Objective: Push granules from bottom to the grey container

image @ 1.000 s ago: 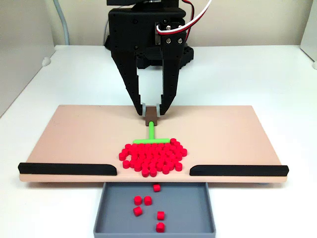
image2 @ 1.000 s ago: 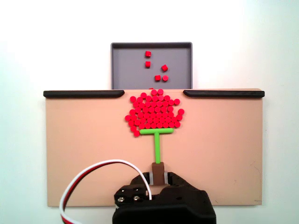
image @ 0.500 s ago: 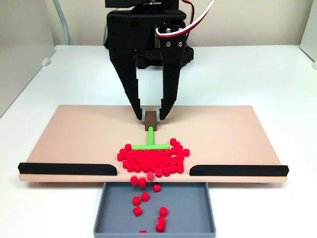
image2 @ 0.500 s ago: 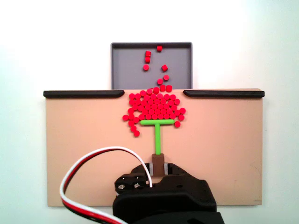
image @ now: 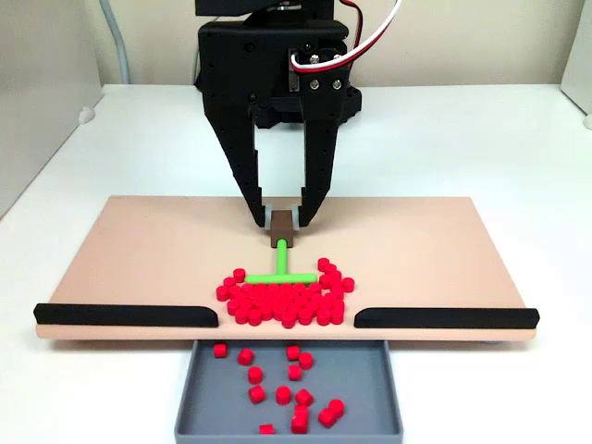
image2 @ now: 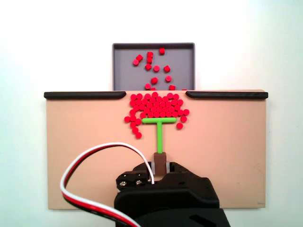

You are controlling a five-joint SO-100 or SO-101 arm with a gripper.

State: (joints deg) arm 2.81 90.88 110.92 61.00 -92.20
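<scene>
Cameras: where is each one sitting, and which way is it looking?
A fixed view: sits raised in front of the beige board, facing the arm; the gripper hangs down, shut on the green pusher, and the grey container is nearest.
Another fixed view: looks straight down from above, with the arm's black body and gripper at the bottom edge and the grey container at the top.
Both share the granules, pusher, board and container.
</scene>
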